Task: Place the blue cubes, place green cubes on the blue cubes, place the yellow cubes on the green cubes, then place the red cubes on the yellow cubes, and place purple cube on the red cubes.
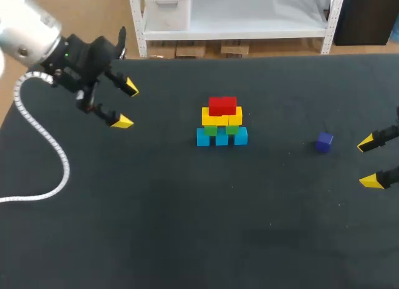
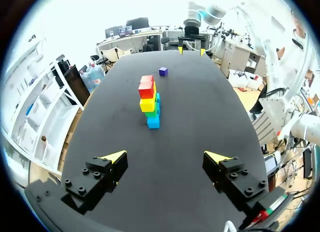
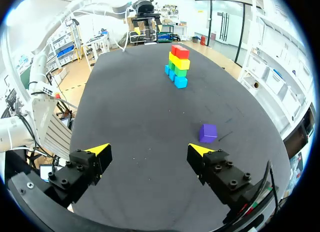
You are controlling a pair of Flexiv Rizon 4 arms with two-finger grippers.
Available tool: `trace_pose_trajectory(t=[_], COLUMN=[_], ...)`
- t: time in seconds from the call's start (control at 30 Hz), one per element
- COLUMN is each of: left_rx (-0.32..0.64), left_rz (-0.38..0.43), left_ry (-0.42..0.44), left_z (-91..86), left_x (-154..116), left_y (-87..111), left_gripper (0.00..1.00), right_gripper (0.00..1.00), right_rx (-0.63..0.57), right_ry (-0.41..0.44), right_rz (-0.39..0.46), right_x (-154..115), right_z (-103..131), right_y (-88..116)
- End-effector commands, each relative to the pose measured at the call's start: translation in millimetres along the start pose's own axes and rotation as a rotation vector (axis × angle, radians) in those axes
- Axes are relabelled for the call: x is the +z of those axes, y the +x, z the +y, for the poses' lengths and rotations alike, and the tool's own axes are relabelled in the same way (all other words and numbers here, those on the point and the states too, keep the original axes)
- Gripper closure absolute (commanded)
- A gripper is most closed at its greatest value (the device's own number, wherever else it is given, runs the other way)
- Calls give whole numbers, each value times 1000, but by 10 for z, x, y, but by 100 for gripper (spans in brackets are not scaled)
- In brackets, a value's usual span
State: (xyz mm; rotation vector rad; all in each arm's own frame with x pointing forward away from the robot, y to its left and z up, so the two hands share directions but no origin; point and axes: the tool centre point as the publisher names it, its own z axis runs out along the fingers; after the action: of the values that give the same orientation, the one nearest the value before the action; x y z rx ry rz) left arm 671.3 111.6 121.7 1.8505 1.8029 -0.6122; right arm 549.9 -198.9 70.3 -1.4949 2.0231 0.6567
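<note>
Purple cube on table – right gripper open

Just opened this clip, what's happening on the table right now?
Neither gripper holds anything. A stack stands mid-table: blue cubes at the bottom, then green cubes, yellow cubes and red cubes on top. The small purple cube lies alone on the black table, not yet stacked, close ahead of the open right gripper. The open left gripper hangs on the stack's other side.

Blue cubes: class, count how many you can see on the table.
3, side by side in the bottom row of the stack: left blue cube, middle blue cube, right blue cube. Any behind them would be hidden.
</note>
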Motion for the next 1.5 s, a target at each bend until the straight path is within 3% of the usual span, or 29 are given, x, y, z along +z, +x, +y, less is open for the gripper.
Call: trace_pose_trajectory(t=[0.03,0.87,0.97,1.2,1.5], left_rx=[14,43,43,43,43], left_rz=[-19,-19,-19,-19,-19], left_ry=[-6,20,20,20,20], left_z=[-84,-133,-133,-133,-133], left_x=[-99,-159,-159,-159,-159], left_y=[111,164,164,164,164], left_gripper=[0,0,0,0,0], right_gripper=[0,0,0,0,0], right_rx=[-1,-1,-2,31,82], right_ry=[-1,-1,61,156,156], right_rz=[-3,-3,46,50,37], right_x=[10,10,-29,48,410], right_z=[-10,-10,-83,-312,-621], right_y=[2,2,-27,-97,-127])
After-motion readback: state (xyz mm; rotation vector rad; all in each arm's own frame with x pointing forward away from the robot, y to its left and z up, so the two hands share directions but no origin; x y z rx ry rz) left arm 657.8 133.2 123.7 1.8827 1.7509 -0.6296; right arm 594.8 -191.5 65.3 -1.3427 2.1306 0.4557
